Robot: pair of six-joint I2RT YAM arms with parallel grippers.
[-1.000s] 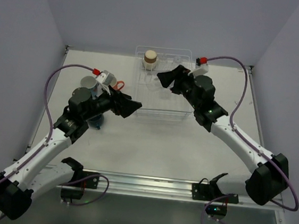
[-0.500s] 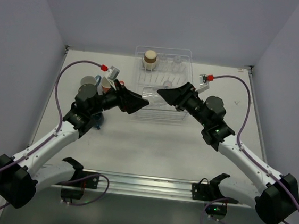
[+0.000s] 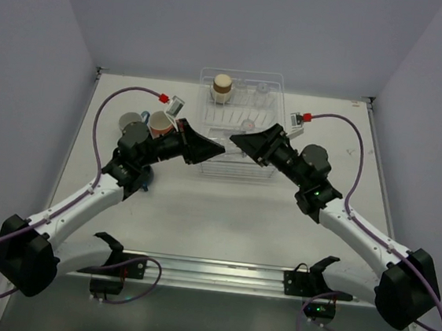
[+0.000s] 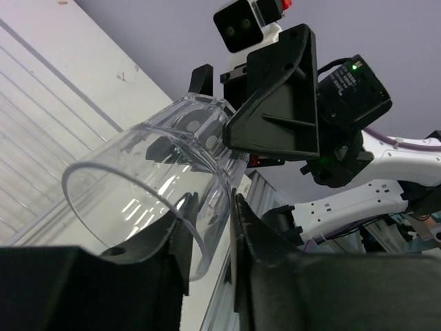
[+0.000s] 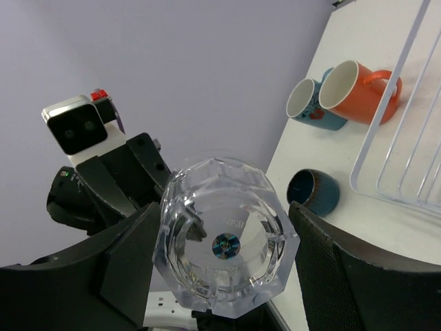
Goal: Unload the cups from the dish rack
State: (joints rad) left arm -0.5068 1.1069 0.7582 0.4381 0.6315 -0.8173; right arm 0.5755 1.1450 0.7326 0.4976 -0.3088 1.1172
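A clear tumbler (image 5: pixel 227 276) hangs in the air over the front edge of the dish rack (image 3: pixel 242 74), held between both arms. My right gripper (image 5: pixel 226 219) is shut on its faceted base. My left gripper (image 4: pixel 210 203) is shut on its wall at the rim (image 4: pixel 124 172), one finger inside and one outside. In the top view the two grippers, left (image 3: pixel 217 145) and right (image 3: pixel 236 141), meet tip to tip. A brown cup (image 3: pixel 222 87) and clear tumblers (image 3: pixel 247 124) stand in the rack.
On the table left of the rack lie an orange mug (image 3: pixel 161 122), a blue mug (image 3: pixel 133 118) and a small dark blue cup (image 3: pixel 144 180). The right wrist view shows the same three: orange mug (image 5: pixel 358 89), blue mug (image 5: pixel 313 105), dark blue cup (image 5: pixel 313 192).
My right arm has swung out of the rack toward the front with the tumbler. My left arm has reached in to meet it, and its jaws have closed on the rim.
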